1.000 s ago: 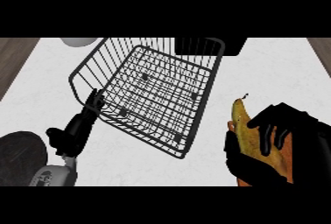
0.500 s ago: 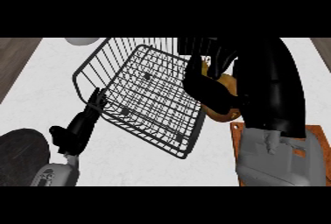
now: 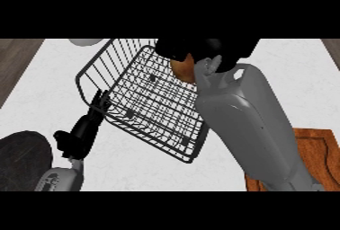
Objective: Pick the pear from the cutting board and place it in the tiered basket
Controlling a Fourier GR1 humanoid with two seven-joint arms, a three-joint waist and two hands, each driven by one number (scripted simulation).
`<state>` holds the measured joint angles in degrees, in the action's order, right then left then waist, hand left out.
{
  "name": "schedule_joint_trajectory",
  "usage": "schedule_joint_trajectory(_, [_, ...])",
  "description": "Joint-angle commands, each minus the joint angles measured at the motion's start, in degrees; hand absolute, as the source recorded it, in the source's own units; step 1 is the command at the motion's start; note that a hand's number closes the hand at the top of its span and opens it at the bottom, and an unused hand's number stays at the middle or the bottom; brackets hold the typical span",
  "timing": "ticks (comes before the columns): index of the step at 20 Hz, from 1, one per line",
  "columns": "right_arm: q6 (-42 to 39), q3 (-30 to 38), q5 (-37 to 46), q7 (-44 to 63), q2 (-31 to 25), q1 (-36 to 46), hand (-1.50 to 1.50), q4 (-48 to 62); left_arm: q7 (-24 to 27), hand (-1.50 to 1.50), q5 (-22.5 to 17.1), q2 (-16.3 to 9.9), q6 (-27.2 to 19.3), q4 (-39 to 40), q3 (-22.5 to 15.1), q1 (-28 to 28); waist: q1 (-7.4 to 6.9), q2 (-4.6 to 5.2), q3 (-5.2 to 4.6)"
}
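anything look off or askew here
Nothing stands out. The right hand holds the pear above the wire basket, and the left hand rests open beside the basket's rim.

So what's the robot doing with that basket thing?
The robot's right hand is curled round a brownish pear and holds it over the far side of the wire basket. The pear hasn't been let go yet. The left hand rests open beside the basket's near-left rim. The cutting board lies at the right.
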<state>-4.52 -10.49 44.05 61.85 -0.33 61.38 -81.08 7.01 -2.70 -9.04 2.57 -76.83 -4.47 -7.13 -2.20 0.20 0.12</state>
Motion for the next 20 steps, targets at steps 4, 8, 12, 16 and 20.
schedule_joint_trajectory(4, [15.92,-5.45,-5.19,-0.42,0.31,4.1,1.5,16.4,-1.76,0.0,0.09,1.02,2.46,-1.23,-2.5,0.39,-0.22,0.19,-0.19])
schedule_joint_trajectory(8, [21.14,-5.55,-12.3,-1.45,0.31,9.94,1.5,23.34,-2.1,0.0,1.18,2.44,1.18,1.87,-2.46,-3.97,-0.7,0.46,-0.23])
schedule_joint_trajectory(12, [24.3,-5.27,-19.07,-2.03,0.32,12.01,1.5,26.25,-2.42,0.0,0.44,2.16,1.66,2.56,-1.26,-4.47,-0.19,0.29,-0.21])
schedule_joint_trajectory(16, [28.58,-0.75,-26.32,2.1,0.32,10.05,1.5,27.49,0.43,0.0,1.56,2.51,1.72,2.71,-2.18,-2.73,-0.61,0.42,-0.23])
schedule_joint_trajectory(20, [34.06,-1.82,-32.97,0.78,0.32,10.25,-1.5,27.11,-1.68,0.0,-0.38,1.26,4.2,-1.41,-2.22,1.21,-1.05,-0.01,-0.17])
